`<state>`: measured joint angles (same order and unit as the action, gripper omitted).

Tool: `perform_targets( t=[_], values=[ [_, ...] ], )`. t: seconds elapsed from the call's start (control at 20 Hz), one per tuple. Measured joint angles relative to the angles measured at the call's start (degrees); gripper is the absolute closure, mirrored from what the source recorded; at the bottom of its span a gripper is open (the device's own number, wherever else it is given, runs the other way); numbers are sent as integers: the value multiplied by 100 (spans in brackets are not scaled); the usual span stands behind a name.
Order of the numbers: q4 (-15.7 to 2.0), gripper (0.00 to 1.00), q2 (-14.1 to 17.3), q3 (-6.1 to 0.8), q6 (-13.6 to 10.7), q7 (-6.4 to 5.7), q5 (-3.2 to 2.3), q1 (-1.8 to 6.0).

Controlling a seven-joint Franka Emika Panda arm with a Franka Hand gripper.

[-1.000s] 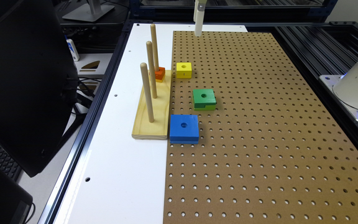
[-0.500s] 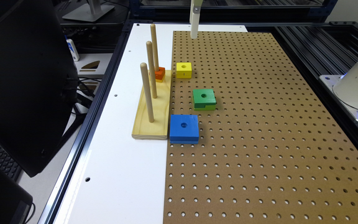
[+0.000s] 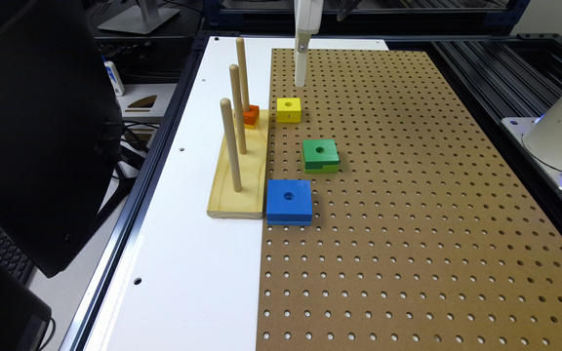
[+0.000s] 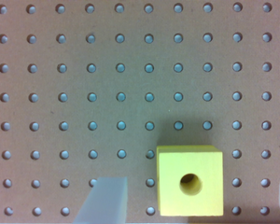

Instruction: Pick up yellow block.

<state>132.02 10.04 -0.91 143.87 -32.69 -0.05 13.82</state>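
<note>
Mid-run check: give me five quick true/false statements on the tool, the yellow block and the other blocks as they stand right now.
1. The tool is shut on the yellow block. False: in the wrist view its fingers stand apart with the block between them, untouched.
2. The yellow block lies on the pegboard. True.
3. The orange block is threaded on a peg. True.
4. The green block lies between the yellow block and the blue block. True.
5. The blue block is stacked on the green one. False: they lie apart on the board.
</note>
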Motion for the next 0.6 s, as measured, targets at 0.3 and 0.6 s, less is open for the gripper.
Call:
perform_targets(
  t=[0.3, 0.6],
  values=[
    [-7, 0, 416, -1, 360, 0, 0, 0],
    [-17, 0, 435, -1, 373, 0, 0, 0]
  ],
)
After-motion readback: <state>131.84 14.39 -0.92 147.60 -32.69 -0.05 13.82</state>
